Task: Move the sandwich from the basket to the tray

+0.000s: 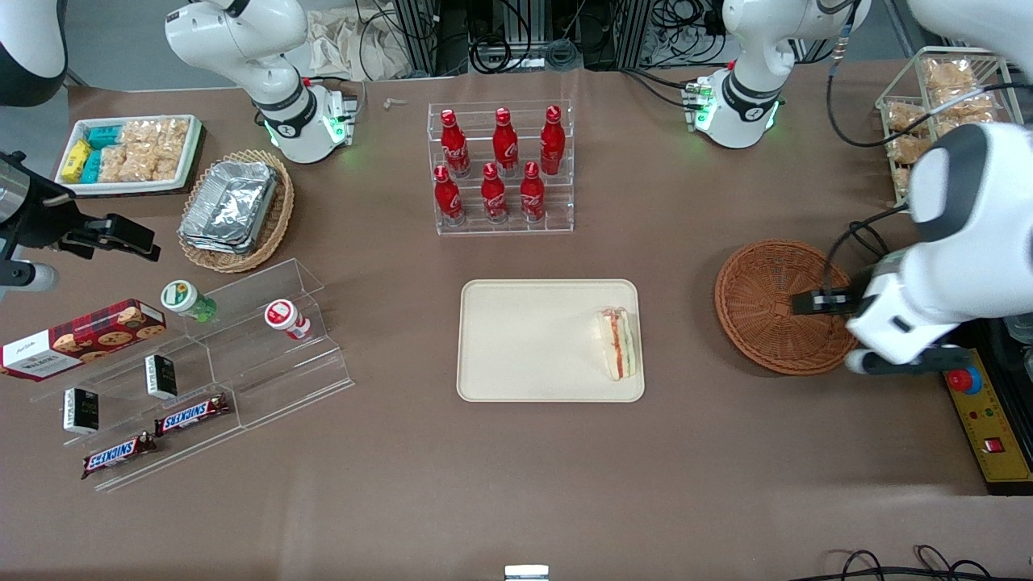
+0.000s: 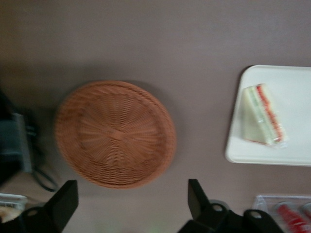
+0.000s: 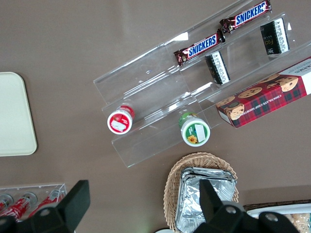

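The sandwich [image 1: 619, 343] lies flat on the cream tray [image 1: 524, 339], close to the tray's edge nearest the reddish-brown basket [image 1: 763, 311], its red and green filling showing along one side. The basket sits on the brown desk [image 1: 516, 484] toward the working arm's end, just beside the tray but not touching it, and holds nothing. The left arm's gripper [image 2: 131, 204] hangs above the basket's rim, its two dark fingers [image 2: 63, 201] spread wide apart with nothing between them.

Farther from the front camera than the tray, a clear acrylic rack [image 1: 502, 169] holds six red bottles in two rows. Toward the parked arm's end, a lighter wicker basket [image 1: 274, 222] carries stacked foil trays, and a white tray [image 1: 129, 187] beside it is filled with snack packets. A stepped clear display [image 1: 266, 379] there bears two Snickers bars, small dark boxes, a cookie box and two capped cups.

The left wrist view shows the basket's woven bottom bare and the sandwich [image 2: 263, 115] in a clear wrapper on the tray [image 2: 291, 150], details the front view leaves less plain. The front view takes in more of the wire rack of snack bags [image 1: 928, 121] at the working arm's end.
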